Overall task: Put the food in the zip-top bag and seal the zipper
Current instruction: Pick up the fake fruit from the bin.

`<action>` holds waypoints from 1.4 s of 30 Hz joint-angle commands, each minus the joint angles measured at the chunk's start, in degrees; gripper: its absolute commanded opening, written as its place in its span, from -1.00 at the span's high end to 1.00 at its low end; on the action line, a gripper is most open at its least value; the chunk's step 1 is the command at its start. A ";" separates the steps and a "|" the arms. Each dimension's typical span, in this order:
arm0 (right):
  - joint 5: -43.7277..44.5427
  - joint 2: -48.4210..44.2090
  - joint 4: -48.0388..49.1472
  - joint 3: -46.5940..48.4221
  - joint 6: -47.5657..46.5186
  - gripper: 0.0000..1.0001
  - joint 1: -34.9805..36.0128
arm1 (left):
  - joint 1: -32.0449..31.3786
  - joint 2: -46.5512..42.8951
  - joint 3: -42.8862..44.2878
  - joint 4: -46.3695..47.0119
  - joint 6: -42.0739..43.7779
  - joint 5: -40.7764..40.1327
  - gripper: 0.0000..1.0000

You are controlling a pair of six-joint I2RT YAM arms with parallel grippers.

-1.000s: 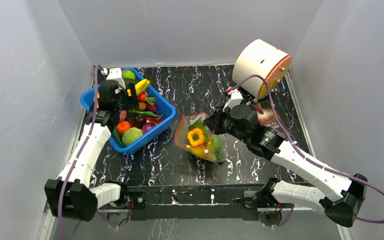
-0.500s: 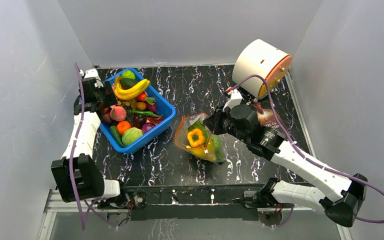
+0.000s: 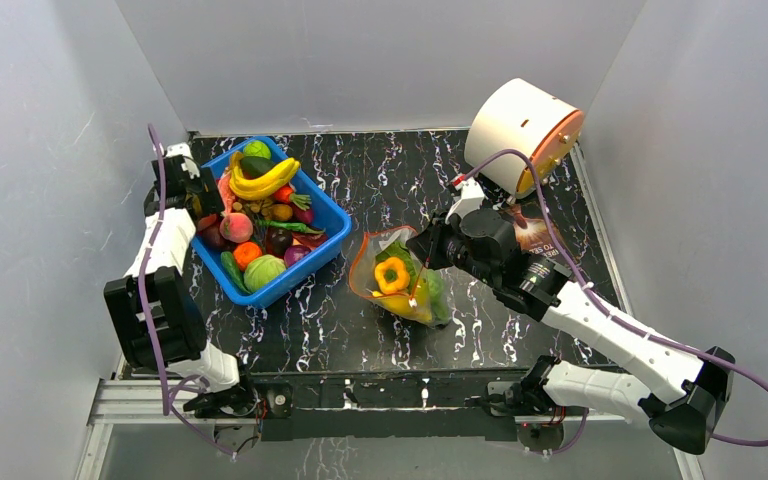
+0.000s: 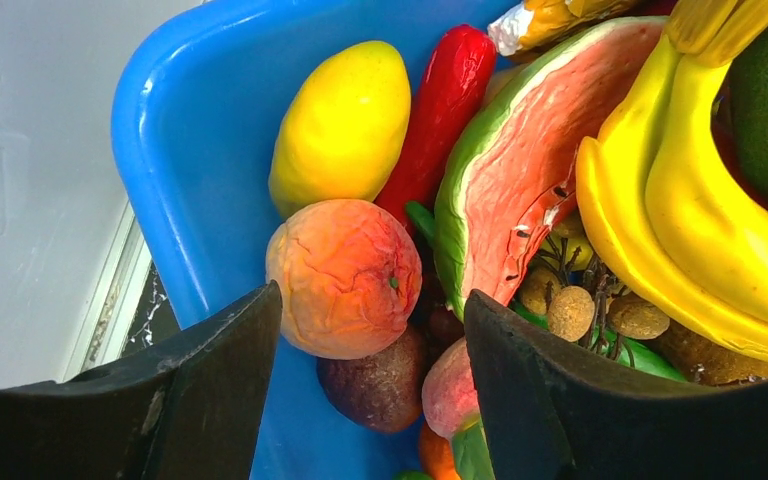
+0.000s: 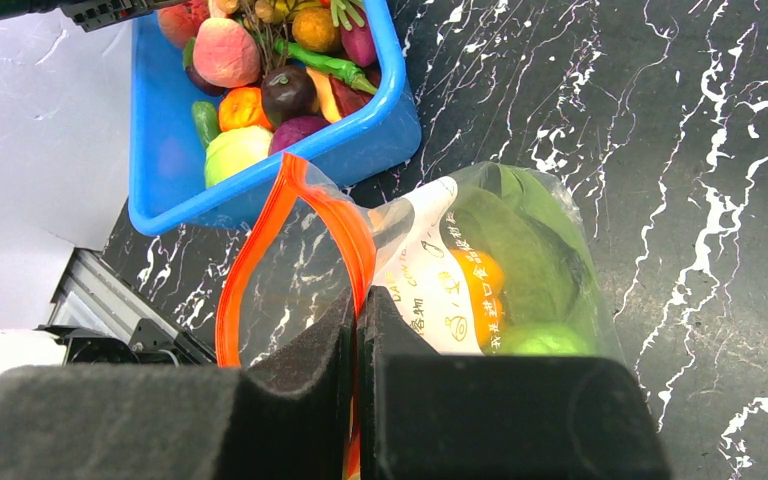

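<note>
hovering over basket (image 4: 175,150) — left gripper (image 4: 370,300), jaws apart

1. the basket (image 3: 310,268) sits left of the zip-top bag (image 3: 368,262), near it, food (image 3: 260,220) piled in it.
2. a pepper (image 3: 391,273) lies inside the bag.
3. a drum (image 3: 520,130) lies behind the bag, rightward.

Bright, even light is coming down from above, and the pale walls are bouncing it, so only soft shadows are lying on the table (image 3: 410,170) beside the blue basket (image 3: 305,268). Glare is streaking the crinkled zip-top bag (image 5: 530,240). The bananas (image 4: 680,230) are gleaming, sharp and saturated. The left gripper (image 4: 370,300) and right gripper (image 5: 357,300) are showing dark and blurred along the bottom edges of their wrist views.
</note>
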 commanded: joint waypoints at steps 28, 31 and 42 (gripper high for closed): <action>0.94 -3.10 4.79 0.45 -0.53 1.00 -0.13 | 0.11 6.72 4.85 -2.86 5.05 -5.97 -0.30; 0.80 -3.12 4.79 0.67 -0.60 1.00 -0.17 | 0.12 7.69 4.03 -3.09 5.61 -6.61 -0.27; 1.90 -3.66 4.08 1.74 -1.31 1.00 -0.13 | 0.09 10.18 4.69 -3.59 6.37 -7.23 -0.03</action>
